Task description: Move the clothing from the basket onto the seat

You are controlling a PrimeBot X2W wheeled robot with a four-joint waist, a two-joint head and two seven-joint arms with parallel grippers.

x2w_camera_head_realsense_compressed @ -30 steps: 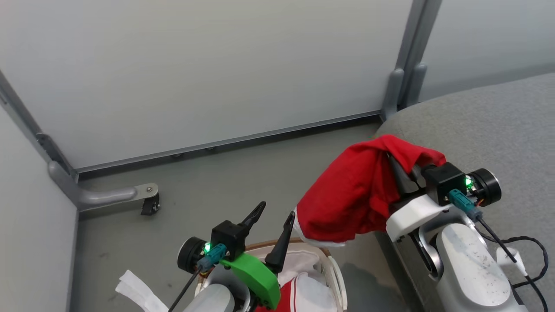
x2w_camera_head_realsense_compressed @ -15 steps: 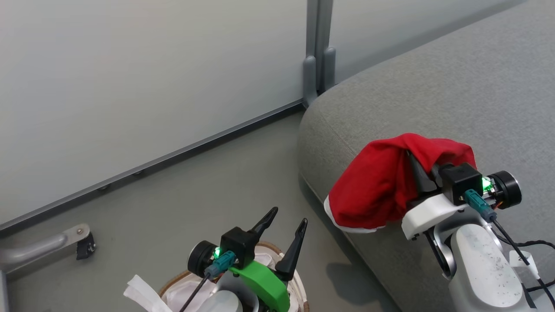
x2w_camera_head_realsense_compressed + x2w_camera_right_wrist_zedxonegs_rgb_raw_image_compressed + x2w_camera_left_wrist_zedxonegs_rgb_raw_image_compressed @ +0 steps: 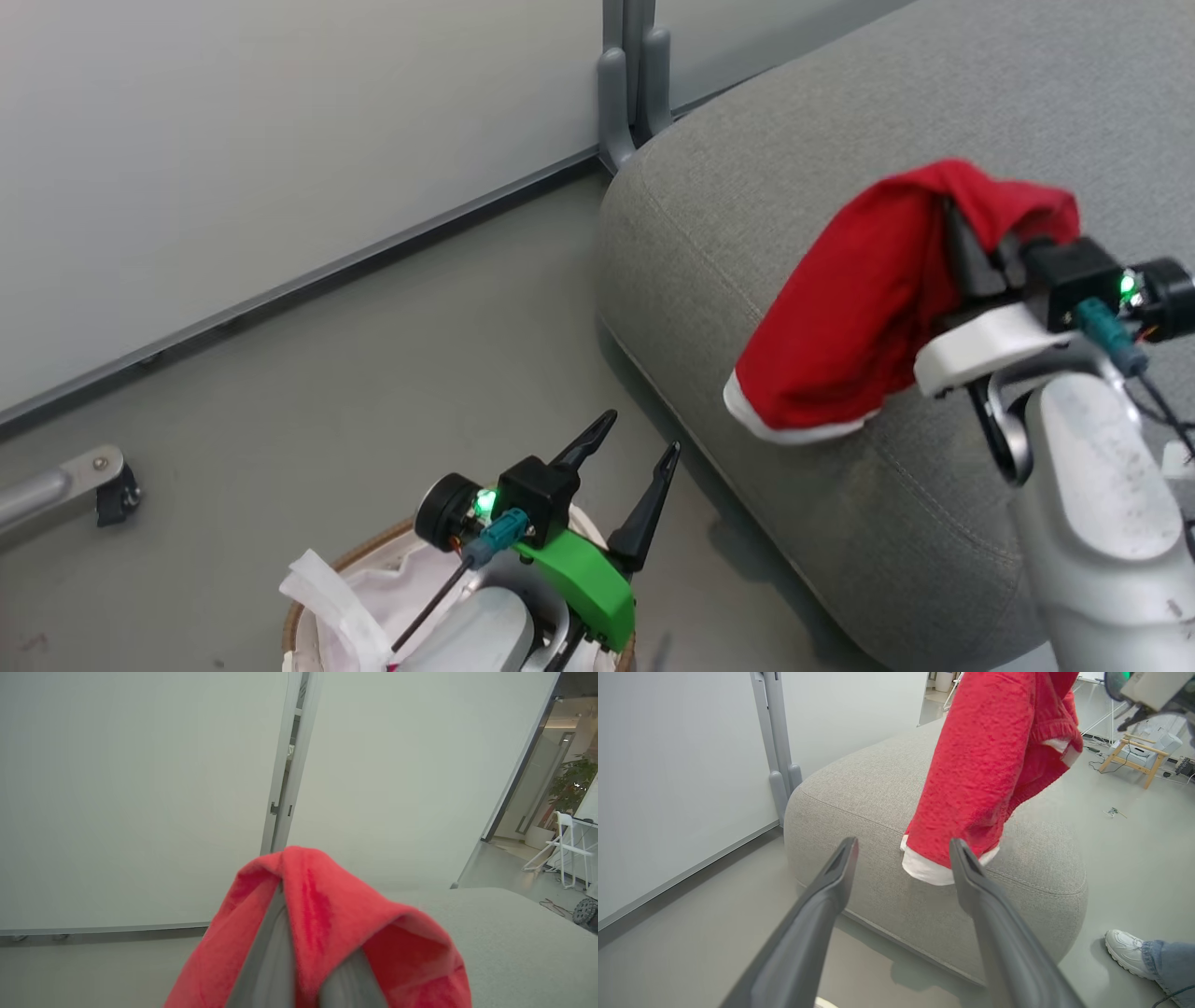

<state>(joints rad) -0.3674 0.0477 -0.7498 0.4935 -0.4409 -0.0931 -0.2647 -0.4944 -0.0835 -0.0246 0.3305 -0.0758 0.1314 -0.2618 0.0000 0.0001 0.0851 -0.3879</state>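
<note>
Clothing [image 3: 859,308], red with a white hem, hangs pinched in the closed right gripper [image 3: 971,257]. It has come from beside the seat [image 3: 934,112] to above its front edge, so release looks next. Left gripper [image 3: 639,448] stands wide and empty above the basket [image 3: 345,565], beside the seat.

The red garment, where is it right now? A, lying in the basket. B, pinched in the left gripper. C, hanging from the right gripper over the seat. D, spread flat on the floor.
C: the red garment drapes from the shut right gripper over the grey seat, while the left gripper stands open and empty above the basket.
</note>
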